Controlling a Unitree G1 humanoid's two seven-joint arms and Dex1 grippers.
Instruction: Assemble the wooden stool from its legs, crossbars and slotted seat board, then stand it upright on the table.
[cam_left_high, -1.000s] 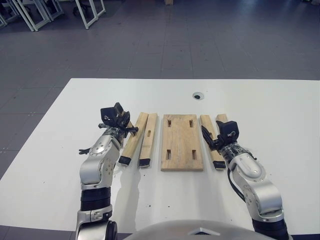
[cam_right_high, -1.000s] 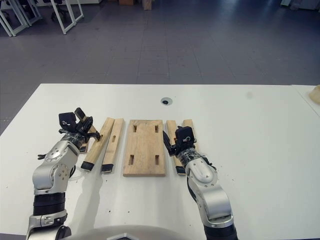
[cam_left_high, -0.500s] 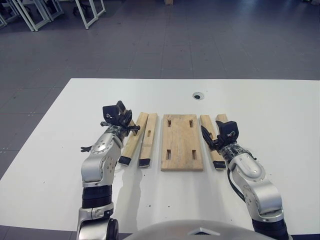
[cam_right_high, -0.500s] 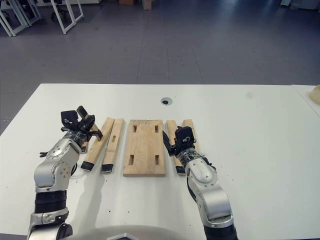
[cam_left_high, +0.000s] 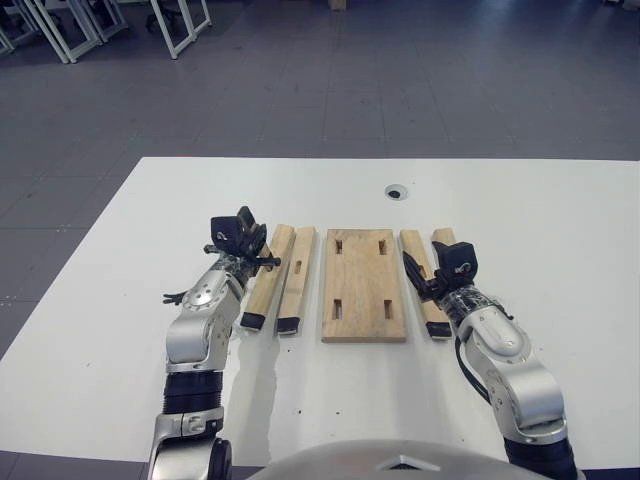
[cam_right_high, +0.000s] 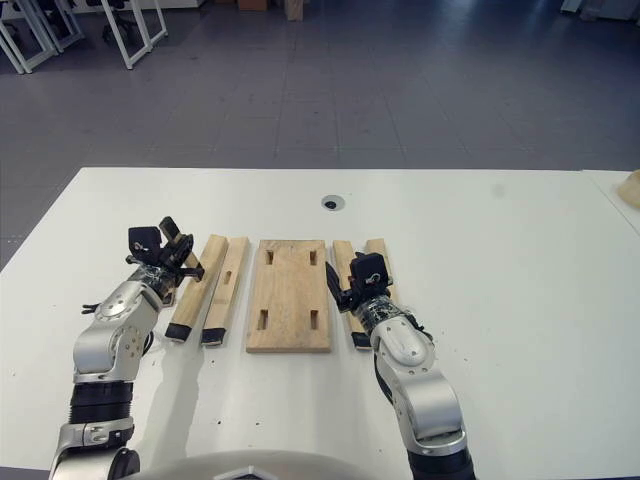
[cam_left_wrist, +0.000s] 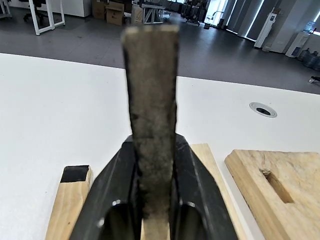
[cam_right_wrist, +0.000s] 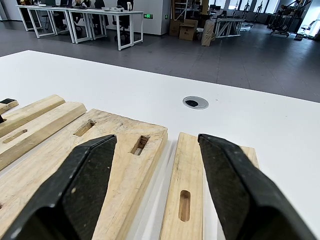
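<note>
A: What is the left hand (cam_left_high: 246, 238) doing?
B: It is clamped on a rough, flat crossbar (cam_left_wrist: 152, 120), beside the black-tipped left legs (cam_left_high: 296, 280).
A: And the right hand (cam_right_wrist: 157, 145)?
B: It is partly open over the slotted right legs (cam_left_high: 412, 250), beside the four-slot seat board (cam_left_high: 363, 290) on the white bench (cam_left_high: 550, 230).

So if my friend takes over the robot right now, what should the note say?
Left gripper: shut on a crossbar, beside the left legs.
Right gripper: open, over the right legs.
Board: lies flat in the middle, slots up, with two legs flat on each side.
Done: nothing is joined yet.
Left: fit legs and crossbars into the board, then stand the stool up.
</note>
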